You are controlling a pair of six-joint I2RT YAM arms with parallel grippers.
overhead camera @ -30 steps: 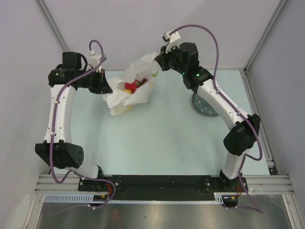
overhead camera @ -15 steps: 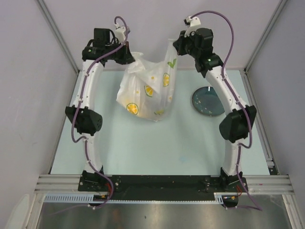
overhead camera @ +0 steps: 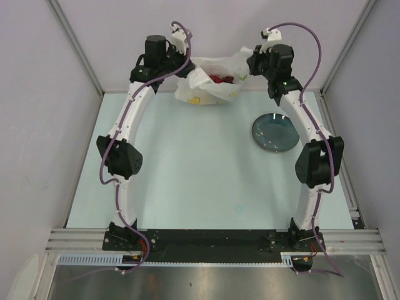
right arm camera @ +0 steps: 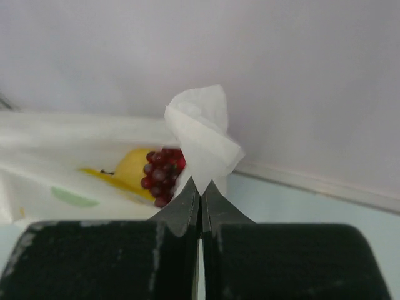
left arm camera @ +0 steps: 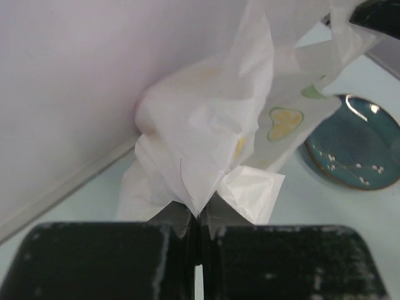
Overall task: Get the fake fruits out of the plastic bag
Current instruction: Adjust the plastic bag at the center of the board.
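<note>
The emptying step is in hand, and none of it is done. Both arms reach to the far edge of the table [overhead camera: 200,181] with the plastic bag [overhead camera: 209,87] slung between them. The fake fruits [overhead camera: 219,79] are inside it, showing as a red patch through its open top. The left pincer [left arm camera: 199,209] is pressed together on a gathered fold of the film, and the bag's bulk swells up just ahead of its tips, towards the back wall. The right pincer [right arm camera: 200,187] is likewise pinching a twisted tab of the bag's edge. Just beyond its tips and to their left lie the dark red grape bunch [right arm camera: 161,175] and a yellow fruit [right arm camera: 132,165] touching it. I cannot tell whether that one is the lemon or the banana, but the bag hangs clear of the table. As I judge it, the next move calls for lowering the bag onto the table, mouth open and fruits still inside, and letting go of it. Both pinches must hold on thin, slippery film until then. The blue-grey plate [overhead camera: 274,132] sits nearer the arm bases than the right pincer, well apart from the bag. No brand or writing can be read: the bag bears only printed lemon slices and green leaves, and the plate a faint white sprig pattern.
</note>
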